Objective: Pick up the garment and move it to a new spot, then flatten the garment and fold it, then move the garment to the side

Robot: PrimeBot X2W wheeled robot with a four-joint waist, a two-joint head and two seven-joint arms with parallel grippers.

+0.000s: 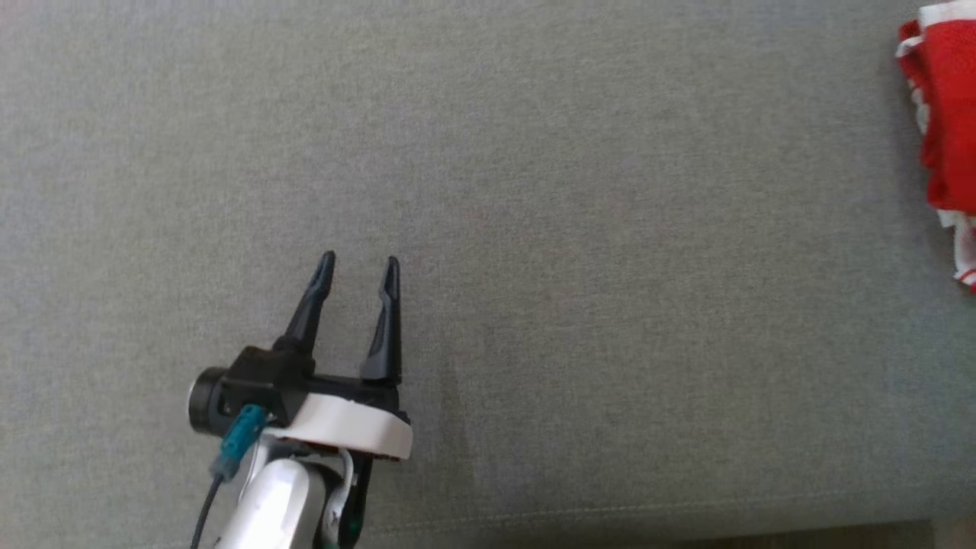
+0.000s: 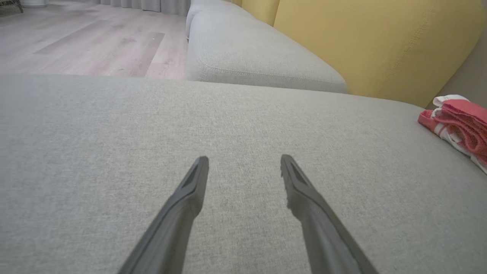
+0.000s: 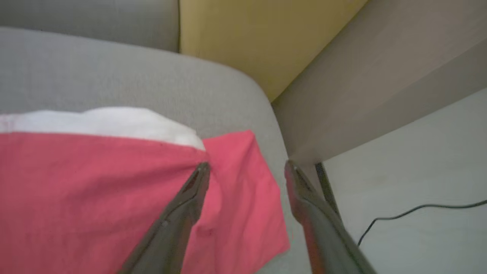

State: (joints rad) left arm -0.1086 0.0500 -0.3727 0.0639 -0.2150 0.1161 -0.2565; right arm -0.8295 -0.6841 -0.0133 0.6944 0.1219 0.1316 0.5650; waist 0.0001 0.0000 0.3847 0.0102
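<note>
The garment is red with white trim and lies folded in a small bundle at the far right edge of the grey sofa seat. From the left wrist it appears as a red and white garment at the right, near the seat's end. My left gripper hovers open over bare cushion at the lower left, far from the garment; its fingers hold nothing. My right gripper is open just above the red cloth, one finger over the fabric, the other past its edge.
A yellow back cushion stands behind the seat, and a second grey cushion continues beyond it. Wooden floor lies past the sofa. To the right of the seat's end is an armrest, pale floor and a dark cable.
</note>
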